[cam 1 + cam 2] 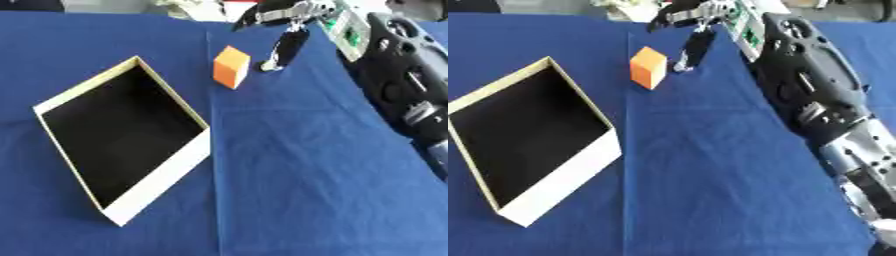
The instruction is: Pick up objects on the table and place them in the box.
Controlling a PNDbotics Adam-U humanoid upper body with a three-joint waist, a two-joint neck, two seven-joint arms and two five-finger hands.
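Covering nearly the whole view, a dark blue cloth (289, 175) lies over the table, with a faint crease running down its middle. Along the far edge at 12 o'clock only a pale strip of room shows, with white and dark shapes too blurred to name.

Next in size, the robot's right arm (815, 95) comes in from 4 o'clock and stretches up to 1 o'clock, black casing with silver joints near the bottom corner.

At 9 o'clock sits the box (166, 175), open-topped, set askew, black inside with white outer walls and a tan rim. Nothing lies in it.

The right hand (293, 20) hangs at about 12 to 1 o'clock, fingers (287, 50) loose and pointing down toward the cloth, grasping nothing.

Smallest, the orange block (231, 67) stands on the cloth at 12 o'clock, beyond the box's far corner and just beside the down-pointing fingertip, at its left; they do not touch.
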